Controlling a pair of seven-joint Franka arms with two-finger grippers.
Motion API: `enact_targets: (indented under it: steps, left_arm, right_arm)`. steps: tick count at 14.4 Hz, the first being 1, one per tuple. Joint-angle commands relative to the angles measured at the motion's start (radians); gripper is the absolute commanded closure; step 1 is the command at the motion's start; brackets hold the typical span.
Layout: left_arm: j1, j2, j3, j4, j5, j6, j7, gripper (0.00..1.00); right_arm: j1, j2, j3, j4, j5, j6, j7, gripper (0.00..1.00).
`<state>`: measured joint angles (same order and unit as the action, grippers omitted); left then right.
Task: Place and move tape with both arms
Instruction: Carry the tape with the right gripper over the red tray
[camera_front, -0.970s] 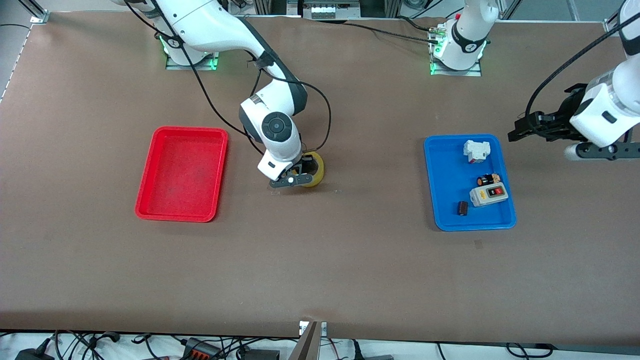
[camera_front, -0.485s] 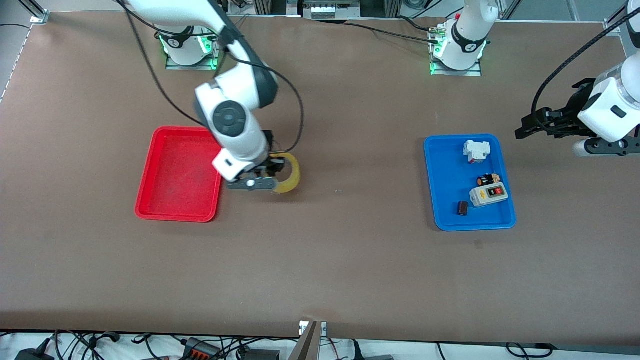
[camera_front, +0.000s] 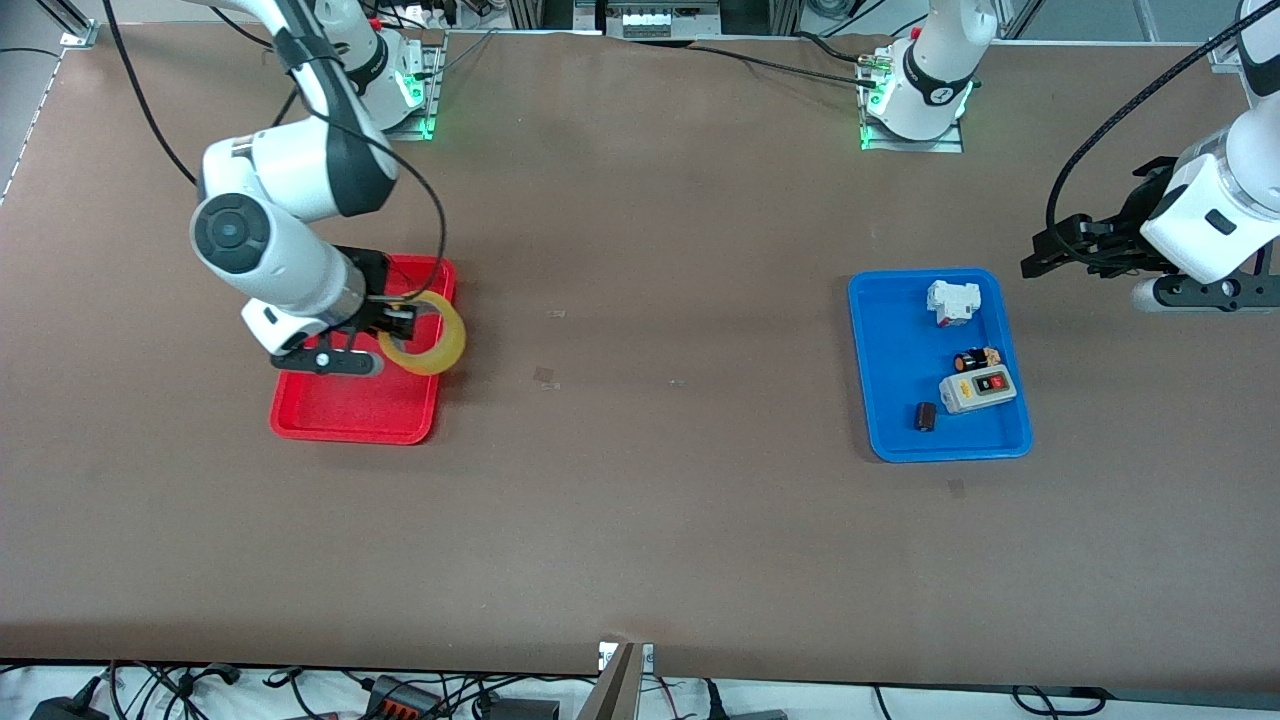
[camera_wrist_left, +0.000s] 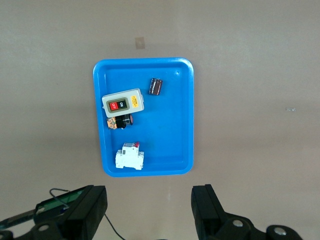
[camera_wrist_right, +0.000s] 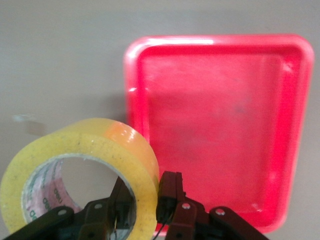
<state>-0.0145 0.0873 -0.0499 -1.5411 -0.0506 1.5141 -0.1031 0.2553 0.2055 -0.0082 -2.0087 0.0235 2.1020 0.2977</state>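
The yellow ring of tape (camera_front: 428, 336) (camera_wrist_right: 85, 170) hangs in the air over the edge of the red tray (camera_front: 345, 410) (camera_wrist_right: 220, 120) that faces the left arm's end of the table. My right gripper (camera_front: 398, 322) (camera_wrist_right: 146, 197) is shut on the roll's wall, one finger inside the hole and one outside. My left gripper (camera_front: 1040, 258) (camera_wrist_left: 150, 212) waits open and empty over bare table, past the blue tray (camera_front: 890, 420) (camera_wrist_left: 172, 125) at the left arm's end.
The blue tray holds a white switch box with a red button (camera_front: 978, 390) (camera_wrist_left: 123, 102), a small dark cylinder (camera_front: 926, 416) (camera_wrist_left: 156, 86), a white breaker (camera_front: 951, 301) (camera_wrist_left: 130, 157) and a small black-and-orange part (camera_front: 976, 359).
My right arm has carried the tape from the middle of the table toward its own end, up to the red tray's edge. The left arm has barely shifted.
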Motion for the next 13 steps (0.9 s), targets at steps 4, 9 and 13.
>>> enact_targets:
  steps: [4, 9, 13]
  left_arm:
    - [-0.002, -0.023, -0.004, -0.022, 0.023, 0.015, 0.013, 0.00]
    - [-0.004, -0.021, -0.007, -0.022, 0.023, 0.015, 0.013, 0.00]
    - [-0.002, -0.021, -0.005, -0.024, 0.021, 0.028, 0.013, 0.00]
  right_arm:
    - [-0.134, -0.049, 0.013, -0.229, -0.007, 0.200, -0.187, 0.97]
    - [-0.208, 0.023, 0.011, -0.271, -0.008, 0.312, -0.282, 0.96]
    - [-0.212, 0.077, 0.008, -0.274, -0.008, 0.381, -0.290, 0.93]
